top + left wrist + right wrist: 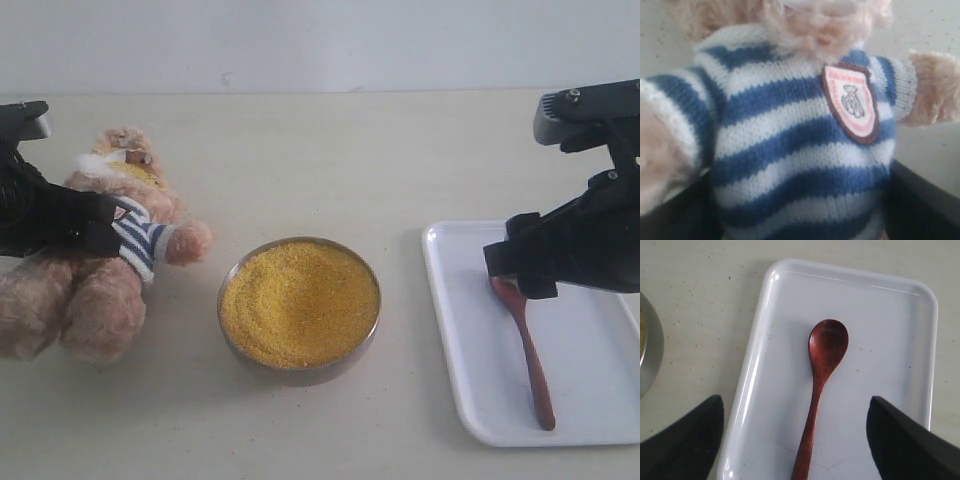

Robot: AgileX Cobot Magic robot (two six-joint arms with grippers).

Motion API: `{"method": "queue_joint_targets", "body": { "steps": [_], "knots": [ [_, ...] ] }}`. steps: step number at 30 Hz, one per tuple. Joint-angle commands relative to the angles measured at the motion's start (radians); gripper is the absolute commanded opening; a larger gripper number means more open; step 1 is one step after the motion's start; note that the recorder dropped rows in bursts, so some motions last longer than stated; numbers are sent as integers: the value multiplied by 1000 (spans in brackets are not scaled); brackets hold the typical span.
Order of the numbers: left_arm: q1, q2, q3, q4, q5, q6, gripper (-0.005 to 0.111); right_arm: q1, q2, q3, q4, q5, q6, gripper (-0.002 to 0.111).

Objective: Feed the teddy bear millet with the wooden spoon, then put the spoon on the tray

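Yellow millet [298,300] fills the round metal bowl [229,330] almost to the top. The bowl sits in the middle of the pale table [330,150], and nothing covers it.

On the left arm's side of the bowl, close by, is the teddy bear [95,290]. One furry paw sticks out toward the bowl and stops just short of the rim. The left gripper [104,230] is pressed onto the bear's tummy, with a black finger on each side of the striped shirt [790,150]. A few yellow grains seem to sit on the bear's face.

On the right arm's side of the bowl, a bit apart from it, lies the white tray [450,330]. A strip of bare table lies between the bowl and the tray. The wooden spoon [530,360] lies flat on the tray. Its round end points away from the near edge of the table. The right gripper [518,272] hangs over the round end with its fingers spread wide. It is not touching the spoon. From the side, it hides part of the spoon's round end.

The table behind the bowl is bare up to the wall.

The bear is fluffy and light brown. Its shirt is knitted, blue and white, with a small badge [852,102]. The bowl is shiny. The tray is smooth, with round corners and a low rim. The spoon is dark red-brown with a thin, straight handle.
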Motion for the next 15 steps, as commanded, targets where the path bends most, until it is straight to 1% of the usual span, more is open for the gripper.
{"method": "queue_joint_targets", "body": {
  "steps": [1, 4, 10, 12, 15],
  "knots": [
    [3, -13, -5, -11, -5, -11, 82, 1, -10, -2, -5, -1, -10, 73],
    [3, -43, -14, -9, 3, -11, 85, 1, -10, -2, -5, -1, -11, 73],
    [3, -138, -43, 6, 25, -11, 85, 1, -10, -2, -5, -1, -11, 73],
    [3, -174, -59, 12, 35, -27, 85, 1, -10, -2, -5, 5, -11, 73],
    [3, -233, -74, 63, 35, -68, 80, 1, -10, -2, -5, 12, -11, 73]
  ]
}}
